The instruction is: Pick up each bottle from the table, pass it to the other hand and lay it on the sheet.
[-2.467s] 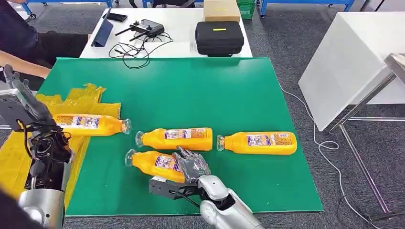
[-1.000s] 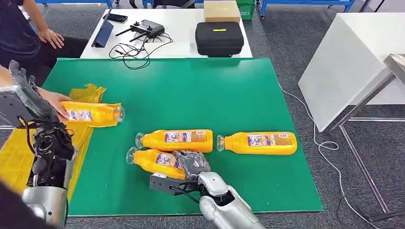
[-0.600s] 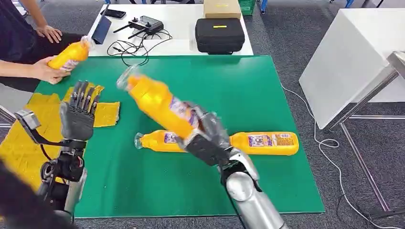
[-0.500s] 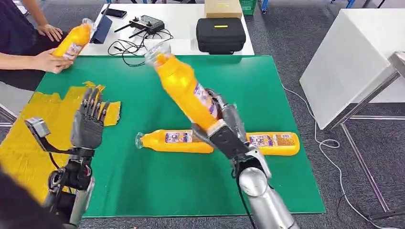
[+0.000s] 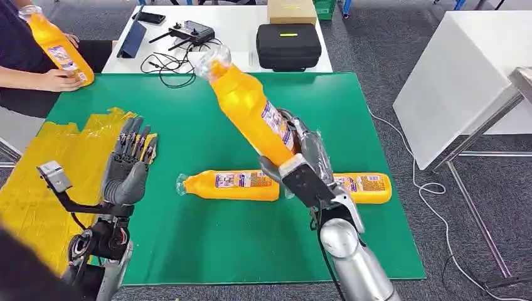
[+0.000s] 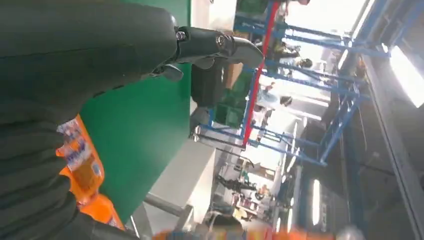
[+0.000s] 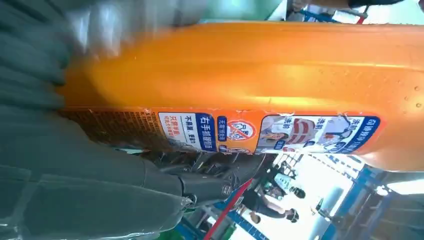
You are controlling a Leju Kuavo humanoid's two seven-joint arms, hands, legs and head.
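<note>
- My right hand (image 5: 300, 170) grips one bottle (image 5: 248, 111), lifted and tilted; handover not yet done.
- Left hand (image 5: 127, 168) empty, fingers spread, over the yellow sheet (image 5: 37, 153).
- Two bottles (image 5: 228, 185) left lying on the table (image 5: 207, 244).

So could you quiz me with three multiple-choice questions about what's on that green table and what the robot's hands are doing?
1. Where is the yellow sheet?
A. on the robot's left side of the green table
B. on its right side
C. on the white table

2. How many orange bottles lie flat on the green table?
A. one
B. two
C. four

3. What is the right hand doing?
A. hanging empty
B. pressing the table
C. holding a bottle up, tilted

Answers: 1 A, it lies beside the left hand. 2 B, two bottles lie flat. 3 C, its fingers wrap the raised bottle.
</note>
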